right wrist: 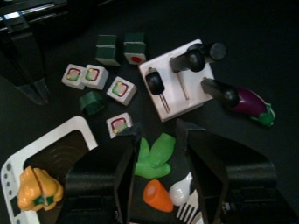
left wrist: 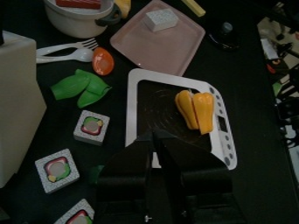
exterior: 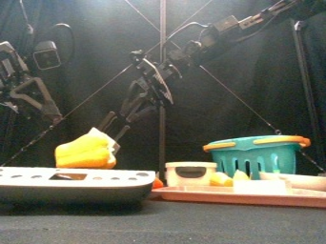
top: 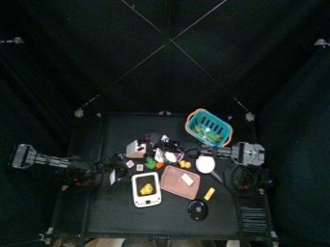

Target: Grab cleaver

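Note:
I cannot pick out a cleaver for certain. In the right wrist view a black-handled utensil point(right wrist: 156, 87) with a slim silvery blade stands in a white knife block with other black-handled tools, beyond my right gripper point(right wrist: 163, 166). That gripper is open and empty, with green pieces on the table below its jaws. My left gripper point(left wrist: 152, 144) looks shut and empty over the near edge of a white tray point(left wrist: 222, 131) that holds a yellow pepper point(left wrist: 194, 109). In the top view the left gripper point(top: 123, 174) hangs over the table's left part and the right gripper point(top: 194, 154) over its middle.
A pink board point(left wrist: 146, 48) carries a white block point(left wrist: 162, 19). Several sushi pieces point(right wrist: 121, 87), a purple eggplant point(right wrist: 247, 101), a white fork point(left wrist: 65, 52) and an orange piece point(left wrist: 103, 60) lie about. A teal basket point(top: 206, 123) stands at the back right, and a black pot lid at the front.

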Controlling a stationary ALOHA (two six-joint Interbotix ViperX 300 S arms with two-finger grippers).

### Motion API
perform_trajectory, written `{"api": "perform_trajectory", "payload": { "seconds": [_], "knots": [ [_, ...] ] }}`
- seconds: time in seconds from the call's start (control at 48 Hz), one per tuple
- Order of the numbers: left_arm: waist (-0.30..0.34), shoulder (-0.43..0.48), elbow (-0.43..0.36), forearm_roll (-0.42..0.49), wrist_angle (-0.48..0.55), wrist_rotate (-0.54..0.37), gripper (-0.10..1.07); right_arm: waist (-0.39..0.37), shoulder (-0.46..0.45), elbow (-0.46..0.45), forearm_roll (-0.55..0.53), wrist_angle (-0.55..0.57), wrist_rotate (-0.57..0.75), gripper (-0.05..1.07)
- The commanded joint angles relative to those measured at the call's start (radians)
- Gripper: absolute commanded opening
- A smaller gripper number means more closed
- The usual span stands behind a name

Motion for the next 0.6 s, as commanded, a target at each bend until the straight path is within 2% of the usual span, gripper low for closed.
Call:
{"api": "perform_trajectory", "payload": {
  "seconds": [0.0,0.208,0.396,0.5,0.583],
  "knots": [
    [0.005,0.0,-0.014,0.0,-0.009,0.002,0.52,-0.009,-0.049,-0.037,0.021,0.02,-0.002,0.77],
    [0.005,0.0,-0.014,0.0,-0.009,0.002,0.52,-0.021,-0.049,-0.077,0.109,0.107,-0.063,0.77],
    [0.005,0.0,-0.014,0.002,-0.009,0.002,0.52,-0.046,-0.035,-0.126,0.322,0.195,-0.242,0.77],
    [0.005,0.0,-0.014,0.0,-0.009,0.002,0.52,-0.066,-0.025,-0.129,0.408,0.179,-0.359,0.77],
    [0.005,0.0,-0.011,0.0,-0.009,0.0,0.52,-0.066,-0.015,-0.12,0.408,0.137,-0.446,0.77]
  ]
}}
